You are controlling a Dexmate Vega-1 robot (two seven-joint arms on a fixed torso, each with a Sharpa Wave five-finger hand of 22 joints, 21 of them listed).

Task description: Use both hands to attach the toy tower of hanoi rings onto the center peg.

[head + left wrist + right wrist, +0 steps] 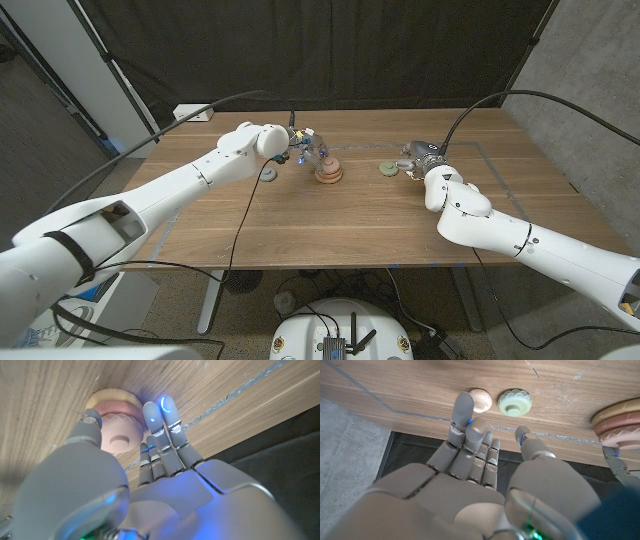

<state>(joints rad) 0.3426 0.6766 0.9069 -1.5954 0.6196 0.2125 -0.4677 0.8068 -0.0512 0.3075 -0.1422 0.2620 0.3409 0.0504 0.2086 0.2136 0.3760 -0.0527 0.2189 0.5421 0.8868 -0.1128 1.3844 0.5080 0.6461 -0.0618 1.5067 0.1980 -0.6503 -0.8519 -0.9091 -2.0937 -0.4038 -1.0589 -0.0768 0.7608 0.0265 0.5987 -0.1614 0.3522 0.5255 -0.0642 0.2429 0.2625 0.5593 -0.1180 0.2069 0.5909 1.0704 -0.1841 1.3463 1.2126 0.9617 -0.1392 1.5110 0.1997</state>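
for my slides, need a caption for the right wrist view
Right hand open above the table, near a green ring and small pink ring.

The left robot hand point(165, 455) covers part of the ring stack point(117, 422) beside its fingertips. Near the right robot hand point(485, 475), the picture's edge cuts off the stack's far side.

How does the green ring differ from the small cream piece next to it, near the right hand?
The green ring is pale green; the cream piece is off-white with a pinkish tint. The green ring looks wider than the cream piece. The green ring has a scalloped edge and a raised centre, while the cream piece looks like a smoother dome. Both lie loose on the table, close together, beyond the right hand, which holds neither.
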